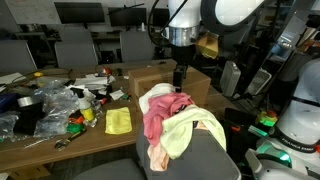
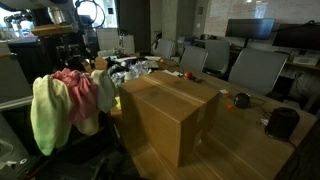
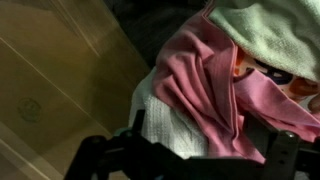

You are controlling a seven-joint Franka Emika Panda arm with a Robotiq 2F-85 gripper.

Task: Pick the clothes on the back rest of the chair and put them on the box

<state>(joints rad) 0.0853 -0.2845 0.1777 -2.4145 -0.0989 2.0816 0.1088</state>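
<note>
Wrist view shows the pincer (image 3: 190, 160) at the bottom edge of the picture. Its two dark fingers (image 3: 100, 157) stand wide apart, and nothing is held between them.

Just under the pincer is the pile of clothes (image 3: 215, 90). A pink cloth (image 3: 205, 75) lies in the middle, a white cloth (image 3: 170, 128) is on the side toward the box, and a pale green cloth (image 3: 270, 28) is on the side away from the box.

The brown box (image 3: 50, 90) has a faint round mark (image 3: 30, 108) on it. The mark is too blurry to read.

In an exterior view, the clothes (image 1: 170, 120) hang over the back rest of the chair (image 1: 200, 160), right beside the box (image 1: 150, 76). The pincer (image 1: 180, 84) hangs on the arm above the clothes, close to the box. It is not touching them.

A table (image 1: 100, 142) holds the box. On it, away from the box, lie a yellow cloth (image 1: 118, 120) and a heap of small things (image 1: 50, 105).

In an exterior view, the box (image 2: 170, 115) is big and taped shut on top, and the clothes (image 2: 65, 100) hang just beside it. No words on the box can be read.
</note>
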